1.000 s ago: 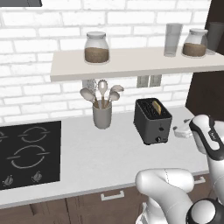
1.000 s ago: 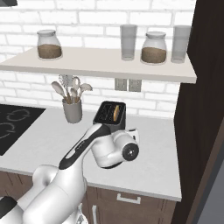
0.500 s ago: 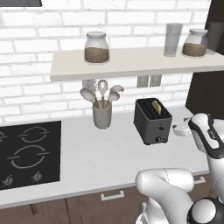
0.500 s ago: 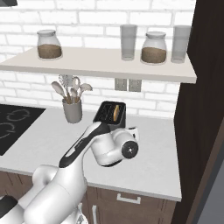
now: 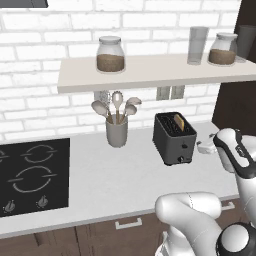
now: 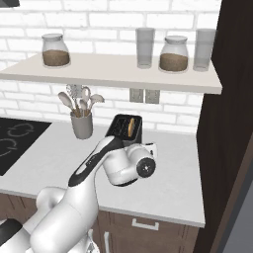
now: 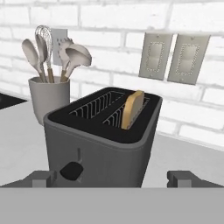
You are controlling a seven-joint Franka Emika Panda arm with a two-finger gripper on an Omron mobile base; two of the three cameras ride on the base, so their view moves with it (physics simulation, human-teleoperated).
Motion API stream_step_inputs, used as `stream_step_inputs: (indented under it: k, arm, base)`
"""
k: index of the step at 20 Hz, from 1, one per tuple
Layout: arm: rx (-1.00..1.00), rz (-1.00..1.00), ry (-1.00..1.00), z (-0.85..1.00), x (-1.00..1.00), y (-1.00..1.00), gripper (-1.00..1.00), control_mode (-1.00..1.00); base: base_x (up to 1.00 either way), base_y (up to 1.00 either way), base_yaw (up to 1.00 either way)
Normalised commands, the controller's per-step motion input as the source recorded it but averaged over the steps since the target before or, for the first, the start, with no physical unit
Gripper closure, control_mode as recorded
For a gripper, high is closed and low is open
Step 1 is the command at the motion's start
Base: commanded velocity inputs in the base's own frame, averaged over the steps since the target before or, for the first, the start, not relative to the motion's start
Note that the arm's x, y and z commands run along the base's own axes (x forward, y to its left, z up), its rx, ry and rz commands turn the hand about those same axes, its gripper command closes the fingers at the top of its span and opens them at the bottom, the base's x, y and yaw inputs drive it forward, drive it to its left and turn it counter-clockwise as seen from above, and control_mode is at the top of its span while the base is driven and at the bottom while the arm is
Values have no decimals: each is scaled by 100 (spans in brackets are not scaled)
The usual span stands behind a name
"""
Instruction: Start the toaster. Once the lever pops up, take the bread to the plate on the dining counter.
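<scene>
White brick backs the grey worktop (image 5: 115, 175) where the toaster (image 7: 103, 138) stands before the released gripper (image 7: 113, 178).

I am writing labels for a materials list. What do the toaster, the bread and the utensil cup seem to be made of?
Toaster: looks like matt dark grey plastic or painted metal; no shine, so it stays open. Bread: a tan toasted slice with a darker crust edge, standing in one slot. Utensil cup: plain matt grey, perhaps ceramic or stoneware; smooth, without pattern.
</scene>
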Motion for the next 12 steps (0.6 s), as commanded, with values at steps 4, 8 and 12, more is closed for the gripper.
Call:
stream_step_inputs:
  k: [4, 8, 12]
  arm:
    - [0, -1, 0, 0, 0, 0, -100, -100]
    - [0, -1, 0, 0, 0, 0, -100, -100]
    - [0, -1, 0, 0, 0, 0, -100, -100]
  base:
    - [0, 0, 0]
    - [0, 0, 0]
    - [0, 0, 0]
